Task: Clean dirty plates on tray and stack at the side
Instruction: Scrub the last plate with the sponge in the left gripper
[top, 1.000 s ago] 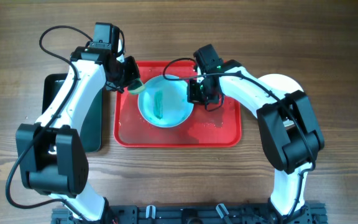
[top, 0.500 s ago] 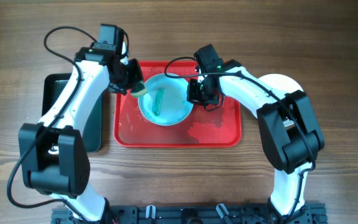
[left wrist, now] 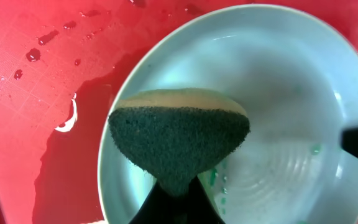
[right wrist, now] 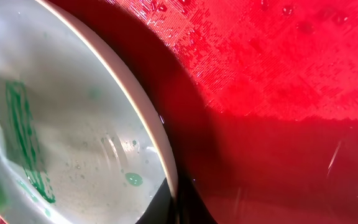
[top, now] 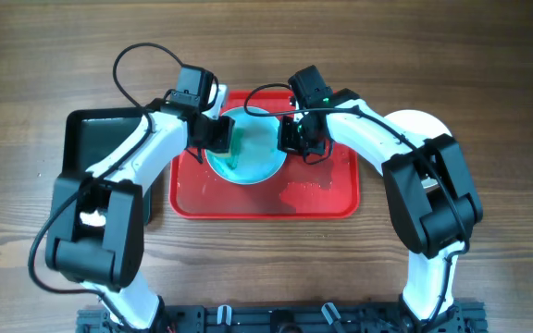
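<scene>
A pale aqua plate (top: 248, 151) with a teal-green smear lies tilted on the red tray (top: 322, 194). My right gripper (top: 290, 141) is shut on the plate's right rim (right wrist: 160, 146) and holds that edge up. My left gripper (top: 218, 134) is shut on a sponge (left wrist: 179, 140), dark scouring side toward the camera, over the plate's left part (left wrist: 278, 112). The smear shows in the right wrist view (right wrist: 27, 143). A white plate (top: 424, 123) lies on the table at the right, partly hidden by the right arm.
A black rectangular tray (top: 109, 139) lies left of the red tray, under the left arm. Water drops and a wet patch (top: 308, 192) lie on the red tray. The table is wood.
My left gripper has moved right with the sponge, from the tray's left rim onto the plate's left side. The right gripper and plate have stayed put.
</scene>
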Tool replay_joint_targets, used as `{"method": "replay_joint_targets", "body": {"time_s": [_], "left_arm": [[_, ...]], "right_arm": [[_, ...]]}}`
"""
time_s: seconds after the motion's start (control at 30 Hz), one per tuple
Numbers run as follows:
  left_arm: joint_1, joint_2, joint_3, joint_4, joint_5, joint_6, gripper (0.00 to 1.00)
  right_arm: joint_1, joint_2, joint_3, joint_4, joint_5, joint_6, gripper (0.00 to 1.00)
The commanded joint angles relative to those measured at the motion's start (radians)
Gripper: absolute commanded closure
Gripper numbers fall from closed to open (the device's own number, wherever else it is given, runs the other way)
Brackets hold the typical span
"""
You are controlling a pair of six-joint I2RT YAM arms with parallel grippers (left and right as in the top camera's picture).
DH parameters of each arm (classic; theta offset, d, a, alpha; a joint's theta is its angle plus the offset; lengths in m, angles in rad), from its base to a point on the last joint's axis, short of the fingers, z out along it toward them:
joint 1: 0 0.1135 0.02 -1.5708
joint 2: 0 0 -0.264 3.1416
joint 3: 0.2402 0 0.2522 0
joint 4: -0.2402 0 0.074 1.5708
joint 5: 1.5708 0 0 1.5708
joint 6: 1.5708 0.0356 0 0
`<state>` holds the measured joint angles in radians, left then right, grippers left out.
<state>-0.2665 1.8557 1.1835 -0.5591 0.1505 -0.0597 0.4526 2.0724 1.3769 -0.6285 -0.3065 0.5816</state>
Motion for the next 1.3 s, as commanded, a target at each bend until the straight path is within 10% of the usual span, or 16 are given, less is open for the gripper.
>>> {"method": "replay_joint_targets", "body": {"time_s": [0.0,0.3,0.53,0.7,0.83,0.97,1.07,1.17,1.27], "left_arm": [[-0.032,0.086,-0.008,0.003,-0.051,0.026,0.96],[-0.235,0.121,-0.008,0.026,0.0,-0.071,0.96],[-0.17,0.121,-0.008,0.182,-0.435,-0.449,0.96],[-0.115,0.121,-0.008,0.08,-0.483,-0.499,0.96],[-0.089,0.121,-0.008,-0.109,-0.272,-0.334,0.96],[-0.083,0.121,-0.008,-0.207,0.343,0.137,0.96],[-0.092,0.121,-0.008,-0.172,0.4,0.163,0.96],[-0.096,0.121,-0.008,-0.034,0.347,0.047,0.96],[-0.096,0.121,-0.008,0.134,-0.045,-0.28,0.96]], "right_arm": [[-0.001,0.019,-0.011,0.001,0.013,-0.003,0.96],[-0.001,0.019,-0.011,-0.001,0.012,-0.006,0.96],[-0.001,0.019,-0.011,-0.008,0.013,-0.005,0.96],[-0.001,0.019,-0.011,-0.014,0.001,-0.004,0.96],[-0.002,0.019,-0.011,-0.034,-0.108,-0.084,0.96],[-0.002,0.019,-0.029,-0.036,-0.184,-0.138,0.96],[-0.002,0.019,-0.031,-0.035,-0.227,-0.158,0.96],[-0.002,0.019,-0.031,-0.038,-0.235,-0.16,0.96],[-0.002,0.019,-0.031,-0.037,-0.234,-0.16,0.96]]}}
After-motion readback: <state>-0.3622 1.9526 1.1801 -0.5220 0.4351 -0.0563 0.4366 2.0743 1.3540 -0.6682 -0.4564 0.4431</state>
